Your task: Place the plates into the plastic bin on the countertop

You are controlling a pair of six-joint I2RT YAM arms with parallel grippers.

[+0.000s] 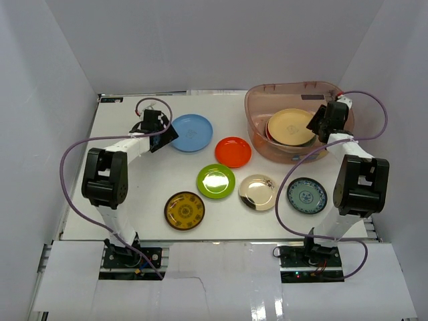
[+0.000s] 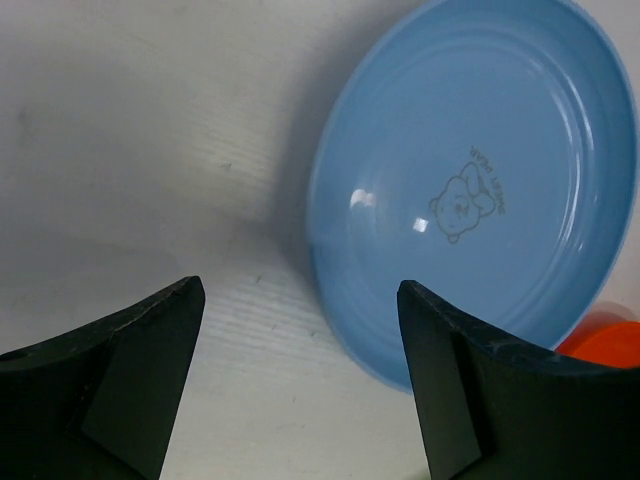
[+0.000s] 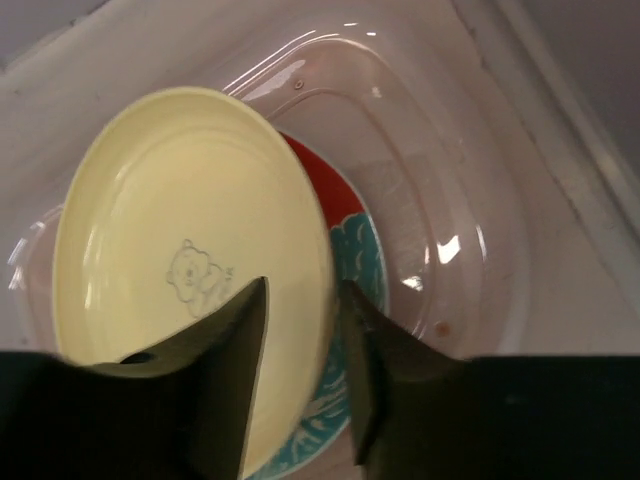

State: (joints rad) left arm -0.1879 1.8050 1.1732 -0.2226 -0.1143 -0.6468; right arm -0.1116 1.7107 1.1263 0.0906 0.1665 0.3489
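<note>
The plastic bin [image 1: 262, 100] stands at the back right and holds a stack of plates. A tan plate [image 1: 289, 126] lies on top. My right gripper [image 1: 318, 124] reaches into the bin. In the right wrist view it [image 3: 305, 290] is half open around the right rim of the tan plate [image 3: 170, 250], above a red plate [image 3: 335, 195] and a teal one [image 3: 358, 265]. My left gripper [image 1: 167, 136] is open and empty, low over the countertop [image 1: 134, 187], just left of the light blue plate [image 1: 191, 132]. In the left wrist view it [image 2: 300, 300] has the plate's [image 2: 470, 180] edge by its right finger.
Loose on the countertop are an orange plate [image 1: 233, 152], a green plate [image 1: 215, 180], a gold plate [image 1: 257, 192], a teal patterned plate [image 1: 307, 195] and a brown-yellow plate [image 1: 184, 210]. White walls close in the sides and back.
</note>
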